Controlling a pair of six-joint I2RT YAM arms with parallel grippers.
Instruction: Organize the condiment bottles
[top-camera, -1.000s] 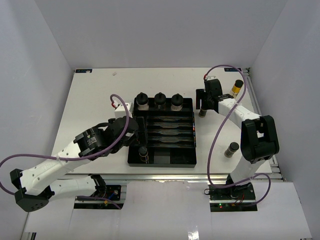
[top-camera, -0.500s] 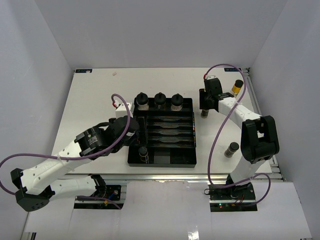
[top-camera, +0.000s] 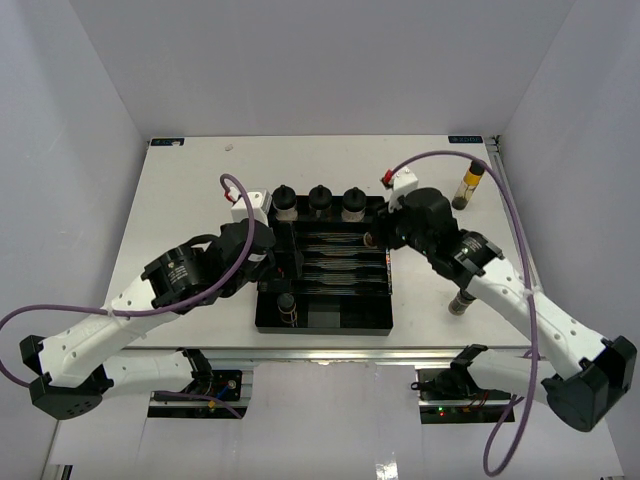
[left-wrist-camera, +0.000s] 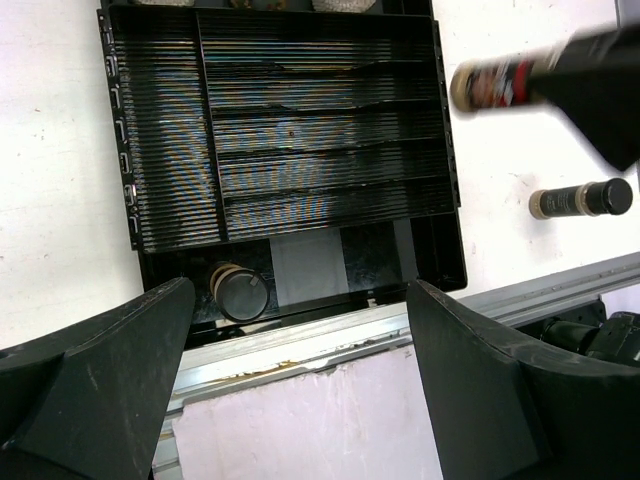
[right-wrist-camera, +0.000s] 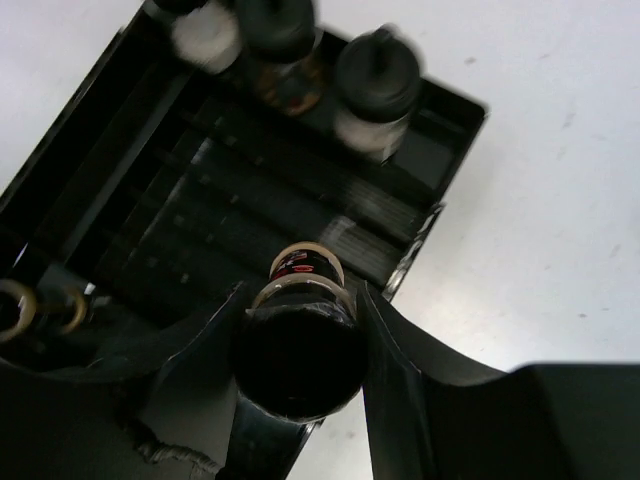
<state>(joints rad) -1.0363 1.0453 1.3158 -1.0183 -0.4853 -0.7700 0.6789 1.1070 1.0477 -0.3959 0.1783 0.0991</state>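
Observation:
A black divided tray (top-camera: 372, 318) lies mid-table. Three squat knob-lidded condiment bottles (top-camera: 320, 200) stand along its back row, also in the right wrist view (right-wrist-camera: 375, 85). One slim bottle (top-camera: 287, 303) stands in the front left compartment and shows in the left wrist view (left-wrist-camera: 238, 292). My right gripper (right-wrist-camera: 300, 300) is shut on a slim dark bottle (right-wrist-camera: 298, 370) and holds it above the tray's right back part (top-camera: 372, 238). My left gripper (left-wrist-camera: 300, 400) is open and empty, hovering over the tray's left side (top-camera: 272, 262).
A yellow-filled bottle (top-camera: 470, 185) stands at the back right of the table. A dark slim bottle (top-camera: 462, 300) is on the table right of the tray, also in the left wrist view (left-wrist-camera: 580, 198). The table's metal front rail (left-wrist-camera: 330, 335) runs just below the tray.
My right arm has swung left from the back right of the table, carrying the slim bottle to above the tray's right side. My left arm has shifted slightly toward the back.

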